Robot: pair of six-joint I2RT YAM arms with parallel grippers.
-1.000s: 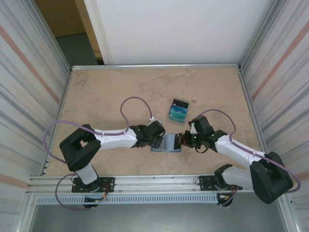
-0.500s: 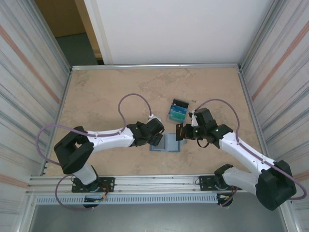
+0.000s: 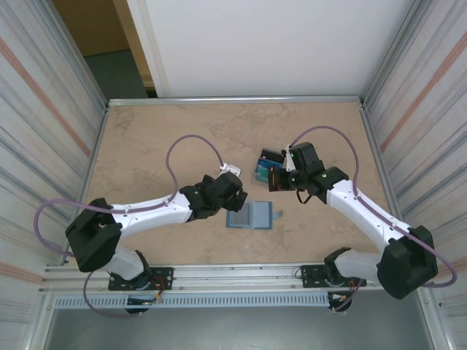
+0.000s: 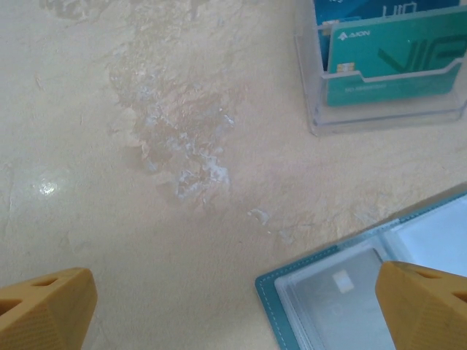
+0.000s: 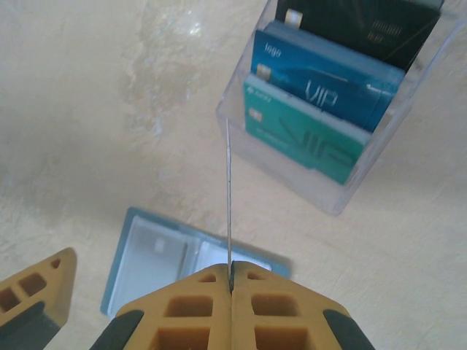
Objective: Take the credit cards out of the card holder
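the right gripper (image 5: 230,281) pinches the flat faces of a credit card (image 5: 228,189), probably light, stiff and slick, at its near edge.

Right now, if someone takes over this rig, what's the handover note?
Left tool: open, empty, over the open card holder's corner.
Right tool: shut on one card, edge-on, near the clear stand.
Done: teal card, blue card and black card stand in it.
Left: place the held card; pull the pale card from the holder's pocket.
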